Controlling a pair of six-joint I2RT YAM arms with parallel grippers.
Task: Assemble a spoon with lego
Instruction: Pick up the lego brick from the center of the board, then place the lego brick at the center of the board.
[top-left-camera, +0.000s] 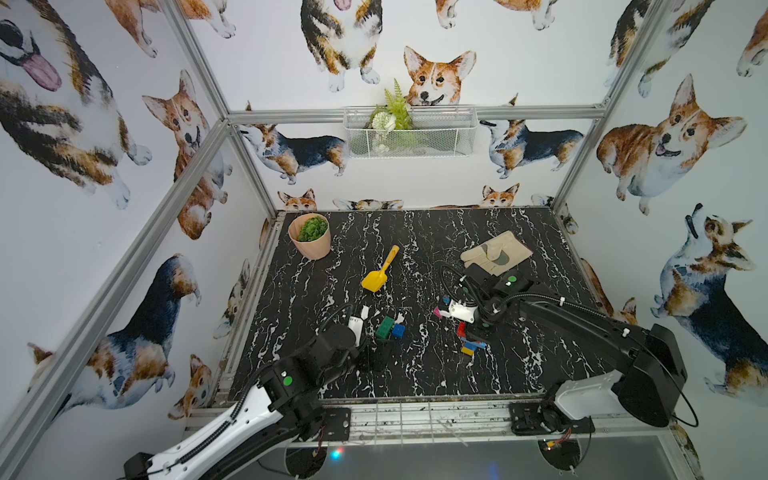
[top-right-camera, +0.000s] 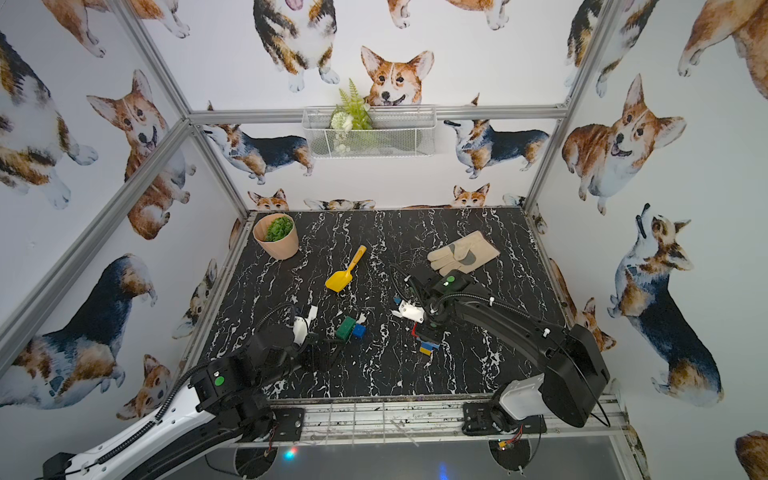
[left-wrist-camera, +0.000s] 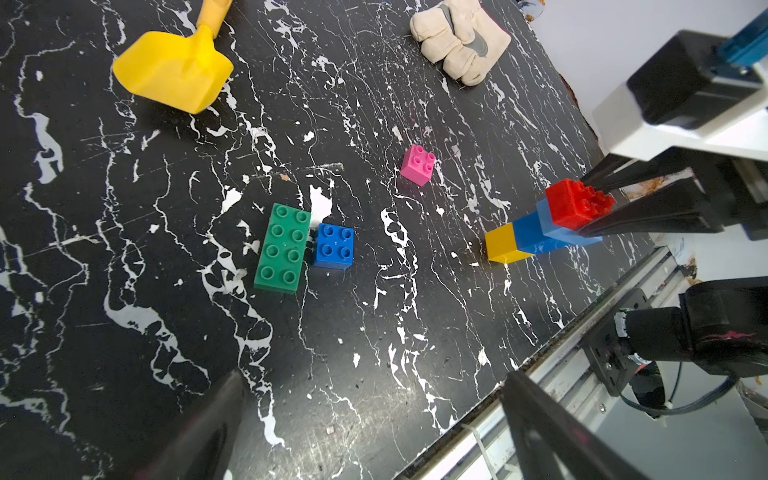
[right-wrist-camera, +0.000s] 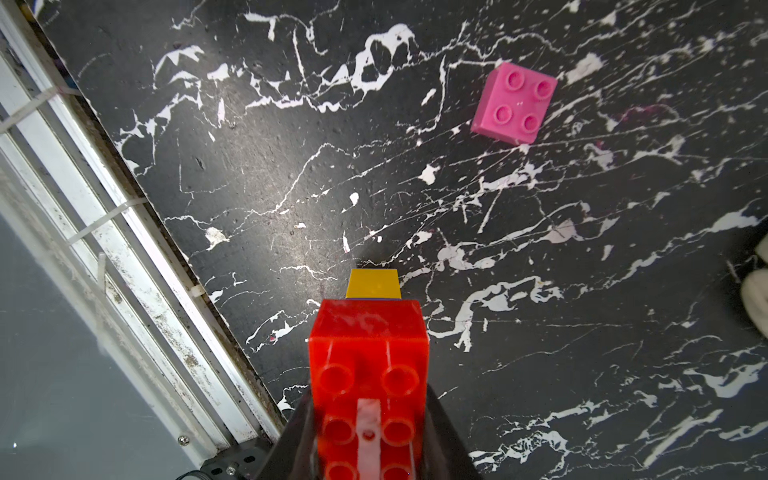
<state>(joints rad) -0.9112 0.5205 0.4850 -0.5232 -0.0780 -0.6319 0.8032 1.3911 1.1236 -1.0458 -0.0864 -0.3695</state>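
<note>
Lego bricks (left-wrist-camera: 282, 249), three loose; one part-built spoon (left-wrist-camera: 532, 235)

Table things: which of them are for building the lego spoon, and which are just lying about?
For the job: half-built spoon held in the right gripper, green brick, blue brick, pink brick.
Just lying about: yellow shovel, glove, plant pot, wire basket on the back wall.
</note>
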